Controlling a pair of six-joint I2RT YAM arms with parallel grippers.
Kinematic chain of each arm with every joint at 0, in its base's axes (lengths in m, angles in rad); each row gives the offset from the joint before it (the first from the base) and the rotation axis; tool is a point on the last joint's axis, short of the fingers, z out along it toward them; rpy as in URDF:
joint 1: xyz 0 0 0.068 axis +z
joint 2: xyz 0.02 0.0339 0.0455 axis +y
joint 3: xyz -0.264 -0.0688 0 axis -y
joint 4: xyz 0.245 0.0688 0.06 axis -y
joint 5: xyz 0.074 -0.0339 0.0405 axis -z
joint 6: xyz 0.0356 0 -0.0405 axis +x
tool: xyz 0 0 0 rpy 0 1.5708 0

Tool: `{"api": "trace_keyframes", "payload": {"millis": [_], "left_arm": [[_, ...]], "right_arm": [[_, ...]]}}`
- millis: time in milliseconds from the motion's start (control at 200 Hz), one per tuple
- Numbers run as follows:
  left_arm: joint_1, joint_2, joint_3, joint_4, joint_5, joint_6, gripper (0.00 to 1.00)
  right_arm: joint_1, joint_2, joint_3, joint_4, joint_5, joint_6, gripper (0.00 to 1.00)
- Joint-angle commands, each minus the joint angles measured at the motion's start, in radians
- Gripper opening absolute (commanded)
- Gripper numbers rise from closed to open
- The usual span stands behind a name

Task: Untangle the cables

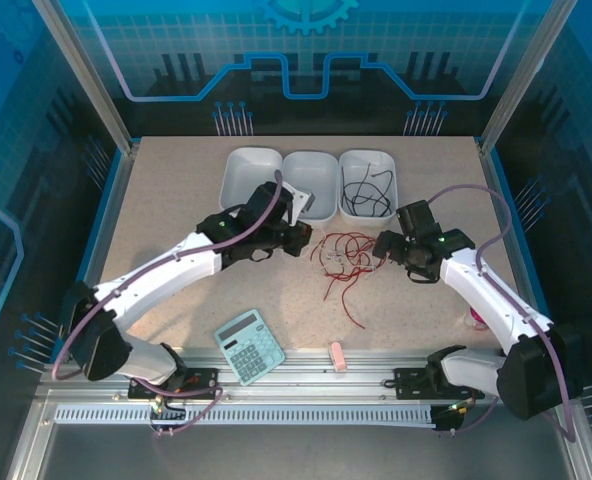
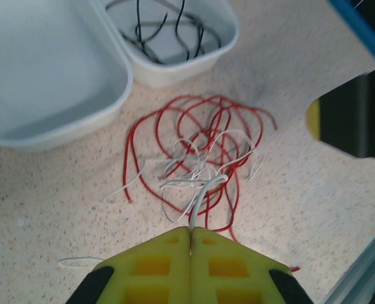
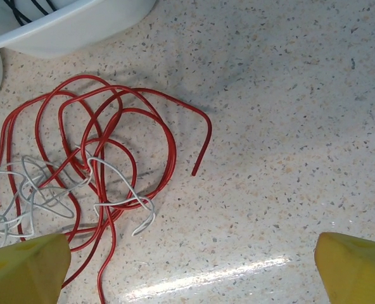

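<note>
Black cables point(image 1: 364, 196) lie in rightmost tray point(image 1: 368, 154); red cables point(image 2: 220, 134), white cables point(image 2: 205, 185) tangled nearby.

The top external camera looks down from above and behind the arm bases point(image 1: 176, 382) across the whole surface point(image 1: 176, 210). The wrist cameras hang close over it, looking past the left end effector point(image 2: 190, 253) and right end effector point(image 3: 190, 269); all share the tangled cables point(image 1: 344, 255).

no legible text or labels, calculator point(image 1: 250, 345) keys too small to read
</note>
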Motion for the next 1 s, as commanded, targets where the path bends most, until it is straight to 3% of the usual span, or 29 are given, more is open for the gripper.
{"api": "trace_keyframes", "payload": {"millis": [0, 475, 896, 996], "left_arm": [[-0.006, -0.080, 0.004, 0.053, 0.004, 0.033, 0.00], [-0.004, -0.188, 0.059, 0.105, -0.040, 0.059, 0.00], [0.022, -0.179, 0.234, 0.089, -0.093, 0.101, 0.00], [0.041, -0.181, 0.275, 0.096, -0.063, 0.096, 0.00]], "right_arm": [[0.014, -0.020, -0.012, 0.025, -0.007, 0.011, 1.00], [0.030, -0.007, -0.037, 0.050, -0.022, 0.012, 1.00], [0.040, 0.030, -0.036, 0.074, -0.029, 0.005, 1.00], [0.045, 0.041, -0.035, 0.086, -0.040, -0.001, 1.00]]}}
